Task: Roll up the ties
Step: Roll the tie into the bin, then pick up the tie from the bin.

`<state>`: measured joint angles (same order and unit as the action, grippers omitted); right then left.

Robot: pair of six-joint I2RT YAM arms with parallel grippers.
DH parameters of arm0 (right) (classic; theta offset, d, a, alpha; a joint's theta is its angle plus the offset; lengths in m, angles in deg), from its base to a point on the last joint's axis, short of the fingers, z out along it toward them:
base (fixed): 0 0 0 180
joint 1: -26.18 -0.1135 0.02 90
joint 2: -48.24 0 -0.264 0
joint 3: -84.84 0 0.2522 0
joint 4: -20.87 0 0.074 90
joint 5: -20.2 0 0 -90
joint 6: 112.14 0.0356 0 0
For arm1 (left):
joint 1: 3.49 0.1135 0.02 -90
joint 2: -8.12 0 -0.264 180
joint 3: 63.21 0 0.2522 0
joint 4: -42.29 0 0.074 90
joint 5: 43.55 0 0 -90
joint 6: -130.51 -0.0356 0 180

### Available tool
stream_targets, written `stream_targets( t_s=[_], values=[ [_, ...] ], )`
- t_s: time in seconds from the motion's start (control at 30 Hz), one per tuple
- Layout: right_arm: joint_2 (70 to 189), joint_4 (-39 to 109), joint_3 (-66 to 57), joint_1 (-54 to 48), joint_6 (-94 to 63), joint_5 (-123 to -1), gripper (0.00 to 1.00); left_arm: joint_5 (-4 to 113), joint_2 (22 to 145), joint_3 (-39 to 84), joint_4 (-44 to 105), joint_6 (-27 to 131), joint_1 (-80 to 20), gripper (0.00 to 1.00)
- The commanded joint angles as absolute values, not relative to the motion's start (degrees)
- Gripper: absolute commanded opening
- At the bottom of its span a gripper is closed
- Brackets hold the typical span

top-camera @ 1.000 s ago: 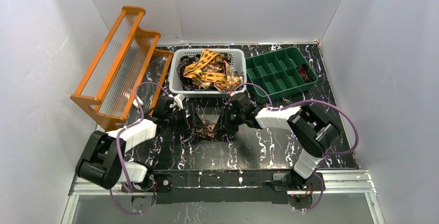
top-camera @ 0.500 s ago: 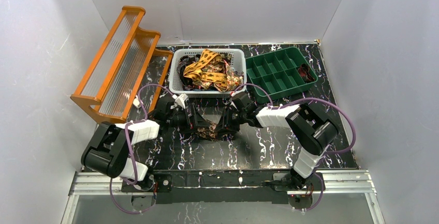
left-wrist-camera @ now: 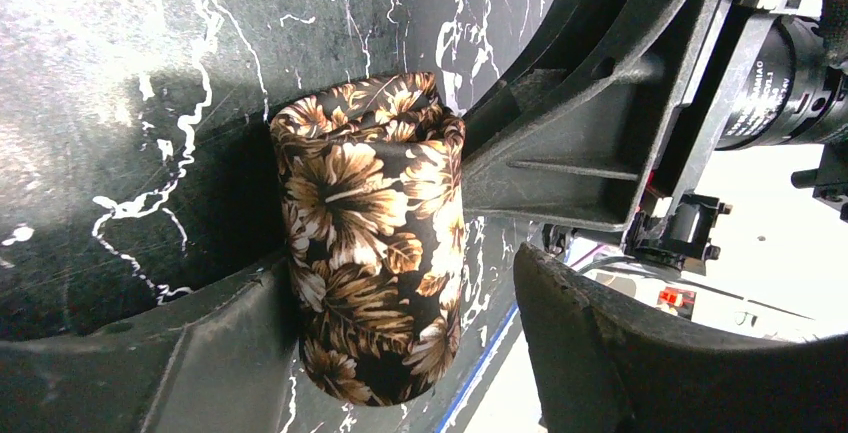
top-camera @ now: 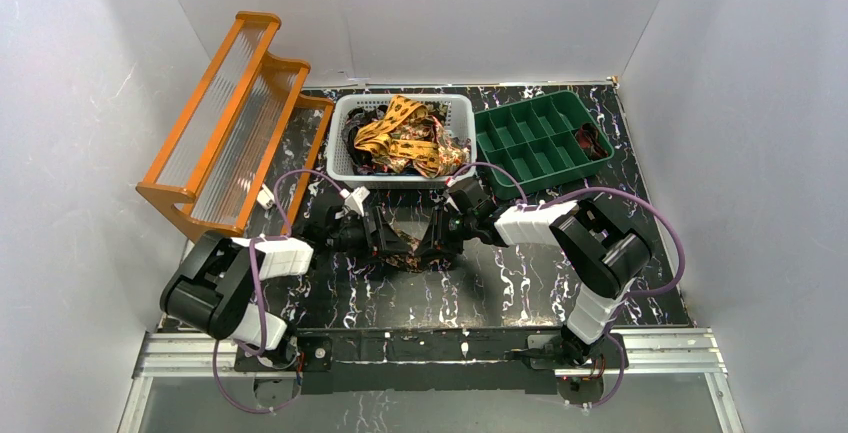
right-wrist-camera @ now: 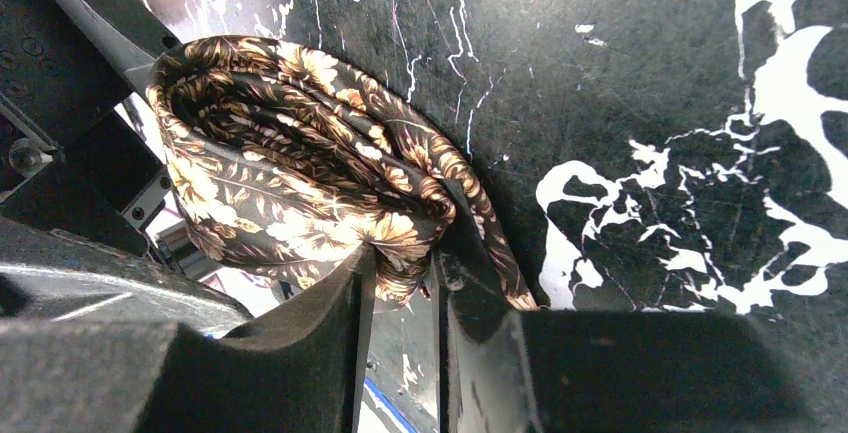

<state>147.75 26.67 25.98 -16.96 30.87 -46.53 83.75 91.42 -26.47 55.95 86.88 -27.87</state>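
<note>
though one tie is already wound up, the job looks far from finished. the rolled tie (left-wrist-camera: 370,263) (dark, with tan flowers) rests on the table (right-wrist-camera: 650,103), as far as i can tell, right between the fingers of the left gripper (left-wrist-camera: 400,283). that gripper stands wide open around it: the roll leans on one finger and a clear gap shows before the other, so nothing is clamped there. the right gripper (right-wrist-camera: 402,271) reaches in from the opposite side with its jaws drawn almost together, pinching the outer fabric at the coil's near edge.

beyond both grippers, a white basket (top-camera: 336,143) holds a heap of ties (top-camera: 405,138) not yet rolled, and that heap is what is left, by my reckoning. further off on the right gripper's side lies a green tray (top-camera: 520,133). one far compartment holds a dark lump (top-camera: 592,141), too small to say whether it is a finished roll.

from above, the two wrists cover the coil almost wholly. whether the loose tail end is tucked in or only held by the pinch cannot be told, since the fingers hide it.
</note>
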Motion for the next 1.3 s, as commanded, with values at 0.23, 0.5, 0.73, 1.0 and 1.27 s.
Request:
stream_targets(
  t_s=[0.23, 0.5, 0.73, 1.0, 1.27],
  values=[
    [150.0, 30.3, 28.4, -16.9, 29.8, -48.6, 0.33, 77.3, 94.0, -27.5, 55.0, 88.9, -32.8, 0.46],
    [143.7, 31.5, 26.9, -16.3, 27.0, -47.8, 0.44, 74.6, 90.7, -22.5, 45.2, 83.7, -32.8, 0.2],
    [131.4, 32.3, 27.6, -15.4, 19.1, -52.2, 0.74, 72.2, 82.7, -19.5, 34.5, 76.9, -34.0, 0.13],
    [118.4, 17.2, 37.1, -15.2, 7.4, -53.4, 0.91, 67.5, 78.1, -10.7, 22.6, 70.8, -42.1, 0.09],
    [109.5, 18.8, 38.0, -12.9, 1.4, -43.4, 0.99, 70.1, 76.2, -1.5, 10.6, 64.2, -43.9, 0.08]
  ],
)
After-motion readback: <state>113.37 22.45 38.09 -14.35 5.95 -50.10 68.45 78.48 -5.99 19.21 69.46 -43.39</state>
